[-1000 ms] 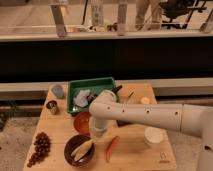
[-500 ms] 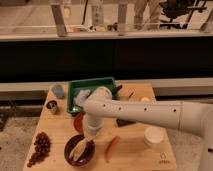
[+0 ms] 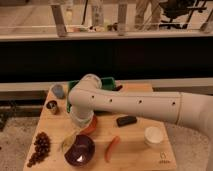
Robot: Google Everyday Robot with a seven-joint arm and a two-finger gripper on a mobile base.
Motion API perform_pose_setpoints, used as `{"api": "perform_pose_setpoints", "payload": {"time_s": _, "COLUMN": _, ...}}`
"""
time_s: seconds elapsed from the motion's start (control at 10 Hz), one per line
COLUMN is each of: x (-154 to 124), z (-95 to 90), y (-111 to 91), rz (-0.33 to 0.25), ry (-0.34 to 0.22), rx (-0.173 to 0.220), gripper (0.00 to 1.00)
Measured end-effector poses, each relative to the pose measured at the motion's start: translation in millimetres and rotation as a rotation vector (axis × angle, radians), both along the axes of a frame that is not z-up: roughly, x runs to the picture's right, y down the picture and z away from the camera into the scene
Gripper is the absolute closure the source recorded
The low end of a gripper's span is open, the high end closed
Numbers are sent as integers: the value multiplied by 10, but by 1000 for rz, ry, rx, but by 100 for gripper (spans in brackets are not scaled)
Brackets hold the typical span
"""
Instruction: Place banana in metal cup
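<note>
Wooden tabletop [image 3: 135, 152] in front of a dark wall band, window rail above. Clutter on it: green tray [image 3: 108, 81] at back, grey-blue lump [image 3: 58, 90], grapes [image 3: 40, 147] at view-left front, dark purple bowl [image 3: 82, 152], orange-red carrot-like piece [image 3: 112, 148], white cup [image 3: 153, 136], dark block [image 3: 126, 120]. White arm [image 3: 145, 105] comes in from view-right, bends at the elbow and drops its wrist over the board's middle-left, partly covering an orange-red bowl [image 3: 91, 125].

Gripper [image 3: 76, 129] sits at the bottom of that wrist, well above the purple bowl's back-left rim, pointing down. Fingers clenched. Banana [image 3: 69, 142] hangs right below it, over the bowl's left rim. Long axis is diagonal: low end toward view-left front, high end running up to the gripper. Looks like contact, and it is actually pinched.

Metal cup [image 3: 51, 106] stands upright near the board's left edge, apart from the gripper, to view-left and further back, just in front of the lump. Nothing visible inside.

Judgement: lift-and-carry stage, task early. Key relation: the cup lies up and to view-left of the gripper, a short carry. The cup mouth is narrow against the banana's length, so the fruit probably has to go in end-first, tipped toward upright, not laid across. Risk: knocking the small cup over.
</note>
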State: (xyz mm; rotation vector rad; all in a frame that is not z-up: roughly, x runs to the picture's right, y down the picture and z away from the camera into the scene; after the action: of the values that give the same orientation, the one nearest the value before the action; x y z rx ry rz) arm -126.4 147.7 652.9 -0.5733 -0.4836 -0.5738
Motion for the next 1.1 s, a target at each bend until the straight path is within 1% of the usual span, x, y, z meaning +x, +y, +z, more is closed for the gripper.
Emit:
{"api": "perform_pose_setpoints", "payload": {"time_s": 0.1, "x": -9, "z": 15, "y": -191, "rz": 6, "ry": -7, "rx": 23, "gripper": 100}}
{"api": "perform_pose_setpoints", "payload": {"time_s": 0.3, "x": 3, "z": 34, "y": -503, "rz": 23, "ry": -20, "rx": 58, "gripper": 100}}
{"api": "perform_pose_setpoints", "payload": {"time_s": 0.4, "x": 7, "z": 56, "y": -610, "rz": 31, "ry": -28, "rx": 68, "gripper": 100}}
{"api": "perform_pose_setpoints", "payload": {"time_s": 0.7, "x": -56, "z": 217, "y": -833, "rz": 47, "ry": -65, "rx": 79, "gripper": 100}}
{"api": "perform_pose_setpoints", "payload": {"time_s": 1.0, "x": -167, "z": 369, "y": -1023, "rz": 59, "ry": -95, "rx": 95, "gripper": 100}}
{"api": "perform_pose_setpoints", "payload": {"time_s": 1.1, "x": -195, "z": 392, "y": -1057, "rz": 63, "ry": -104, "rx": 98, "gripper": 100}}
